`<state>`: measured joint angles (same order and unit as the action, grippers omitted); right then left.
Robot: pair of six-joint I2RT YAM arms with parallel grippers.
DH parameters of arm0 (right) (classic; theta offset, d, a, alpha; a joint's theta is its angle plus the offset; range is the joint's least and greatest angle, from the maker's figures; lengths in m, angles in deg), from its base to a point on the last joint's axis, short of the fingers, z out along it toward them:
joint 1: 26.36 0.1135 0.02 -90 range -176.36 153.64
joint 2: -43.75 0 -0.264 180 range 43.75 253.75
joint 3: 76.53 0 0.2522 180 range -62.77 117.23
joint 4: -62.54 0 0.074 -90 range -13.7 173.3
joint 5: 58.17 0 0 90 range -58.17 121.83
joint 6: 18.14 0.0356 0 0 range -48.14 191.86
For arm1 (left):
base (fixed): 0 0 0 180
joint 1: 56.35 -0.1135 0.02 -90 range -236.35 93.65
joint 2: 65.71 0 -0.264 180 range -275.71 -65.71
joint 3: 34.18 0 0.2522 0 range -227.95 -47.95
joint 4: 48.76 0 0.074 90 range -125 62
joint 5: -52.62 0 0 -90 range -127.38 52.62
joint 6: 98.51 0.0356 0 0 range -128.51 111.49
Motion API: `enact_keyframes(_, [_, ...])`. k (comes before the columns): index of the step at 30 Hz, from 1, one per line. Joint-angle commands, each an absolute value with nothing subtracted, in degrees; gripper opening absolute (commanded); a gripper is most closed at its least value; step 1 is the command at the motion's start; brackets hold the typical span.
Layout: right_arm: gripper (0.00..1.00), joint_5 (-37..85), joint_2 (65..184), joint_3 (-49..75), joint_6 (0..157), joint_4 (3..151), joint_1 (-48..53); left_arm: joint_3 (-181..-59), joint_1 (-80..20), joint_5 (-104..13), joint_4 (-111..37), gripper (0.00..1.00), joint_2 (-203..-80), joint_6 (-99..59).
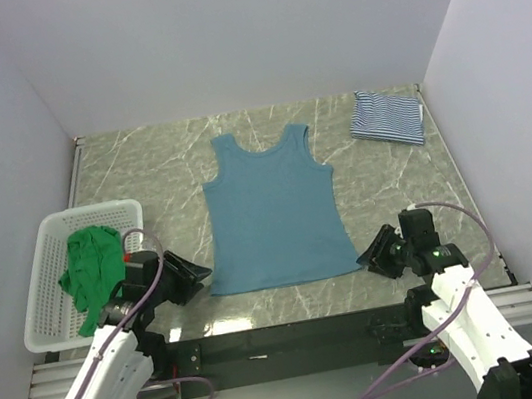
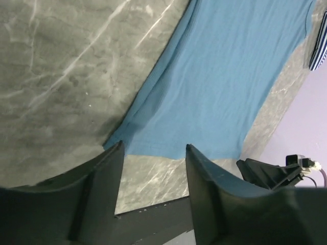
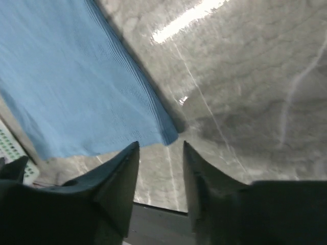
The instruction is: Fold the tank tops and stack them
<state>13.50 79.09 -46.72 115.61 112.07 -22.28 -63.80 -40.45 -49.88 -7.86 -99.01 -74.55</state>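
I've got the teal tank top (image 1: 273, 209) lying flat in the middle of the surface (image 1: 159, 166), neck at the far side, hem toward my arms. The left fingers (image 2: 199, 173) are spread apart with nothing between them, tips low, just short of the hem's left corner. The right fingers (image 3: 122, 173) are parted too, gripping nothing, and the hem's right corner sits just beyond their tips. I can't tell if either pair touches the fabric. In the top view both arms flank the hem, one at each corner. The striped tank top (image 1: 387, 117) is folded, at the far right corner, well apart from the teal one. The green tank top (image 1: 93, 267) is crumpled in the white basket (image 1: 48, 295) at the left.
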Motion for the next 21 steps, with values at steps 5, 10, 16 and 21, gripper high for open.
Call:
enact_keyframes(5, [0.57,16.4,74.0,-40.3,112.7,115.6,-22.1,-77.3,-40.2,-43.1,-4.3,0.61,-101.3,-70.4])
enact_keyframes(10, [0.55,25.5,75.6,-35.7,118.5,111.1,-5.5,-86.5,-40.4,-37.6,-9.3,0.59,-115.4,-63.4])
enact_keyframes(16, [0.46,43.3,96.5,-25.5,129.2,101.5,26.3,-107.1,-41.2,-34.6,-7.0,0.52,-136.7,-54.4])
enact_keyframes(21, [0.40,49.6,122.3,-7.7,129.3,100.0,39.1,-114.0,-44.8,-33.3,-3.9,0.52,-141.0,-50.5])
